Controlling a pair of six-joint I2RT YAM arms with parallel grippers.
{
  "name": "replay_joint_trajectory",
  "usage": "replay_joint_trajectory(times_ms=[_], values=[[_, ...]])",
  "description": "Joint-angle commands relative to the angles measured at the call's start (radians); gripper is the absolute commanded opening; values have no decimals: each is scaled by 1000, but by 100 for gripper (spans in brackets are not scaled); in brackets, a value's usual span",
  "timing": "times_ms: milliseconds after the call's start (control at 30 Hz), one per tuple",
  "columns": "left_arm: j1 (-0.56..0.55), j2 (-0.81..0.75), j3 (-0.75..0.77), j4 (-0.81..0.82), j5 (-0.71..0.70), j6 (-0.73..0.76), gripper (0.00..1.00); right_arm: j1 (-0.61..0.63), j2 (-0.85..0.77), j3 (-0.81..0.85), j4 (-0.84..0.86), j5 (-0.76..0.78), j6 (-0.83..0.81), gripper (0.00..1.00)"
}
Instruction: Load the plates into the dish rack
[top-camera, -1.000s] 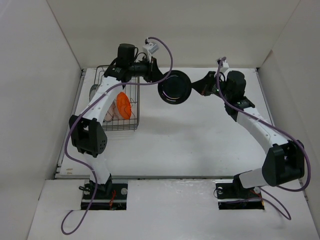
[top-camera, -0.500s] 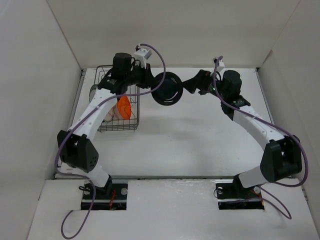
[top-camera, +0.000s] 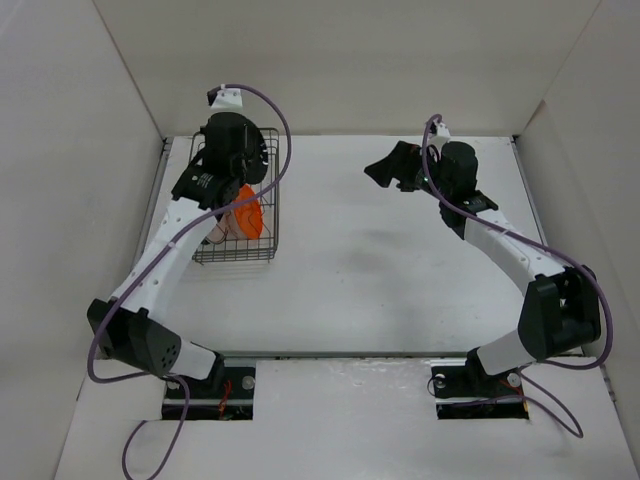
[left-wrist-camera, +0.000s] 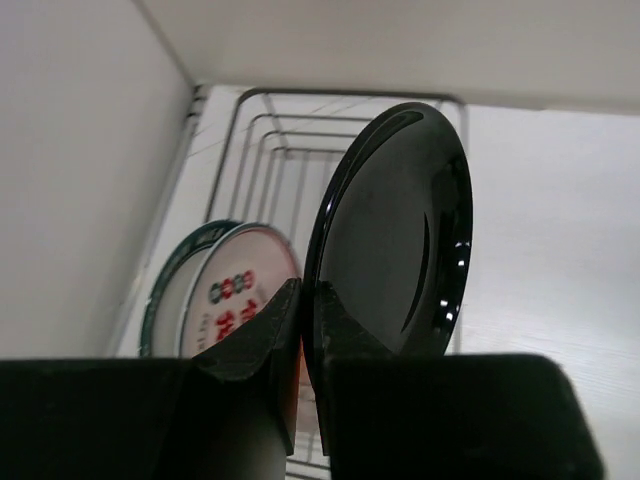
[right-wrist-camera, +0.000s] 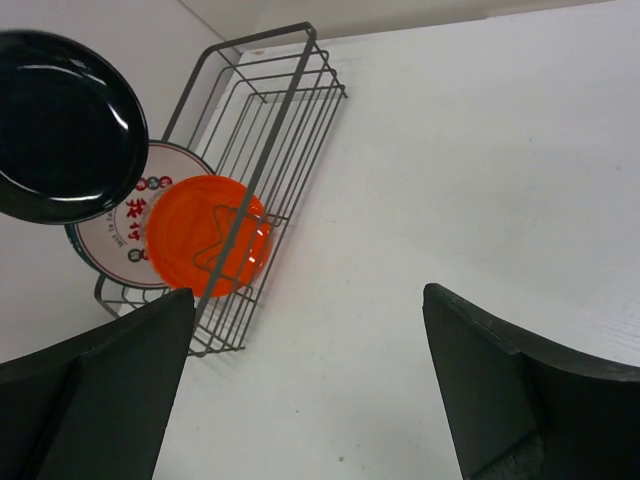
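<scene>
Left gripper (left-wrist-camera: 305, 300) pinches the glossy black round plate (left-wrist-camera: 390, 240) by its rim, edge-on above the grey wire dish rack (top-camera: 235, 250). With a thin rim grip it could pivot, or clip the plain orange plate (right-wrist-camera: 205, 235) slotted inside the rack. Right gripper (right-wrist-camera: 310, 390) is wide and empty, well right of the rack.

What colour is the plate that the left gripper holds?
Plain glossy black; the round black plate shows best in the left wrist view.
</scene>
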Motion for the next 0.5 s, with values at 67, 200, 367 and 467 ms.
replay_joint_trajectory(times_ms=[67,200,367,467], values=[[-19,45,-13,-27,-283,46,0,15,5,38,-3,34,-26,100],[-29,74,-13,-37,-322,46,0,15,5,38,-22,34,-35,100],[-48,114,-31,-38,-332,57,0,-5,-4,18,-22,34,-35,100],[-49,123,-54,-38,-332,57,0,-5,-4,9,-22,34,-45,100]])
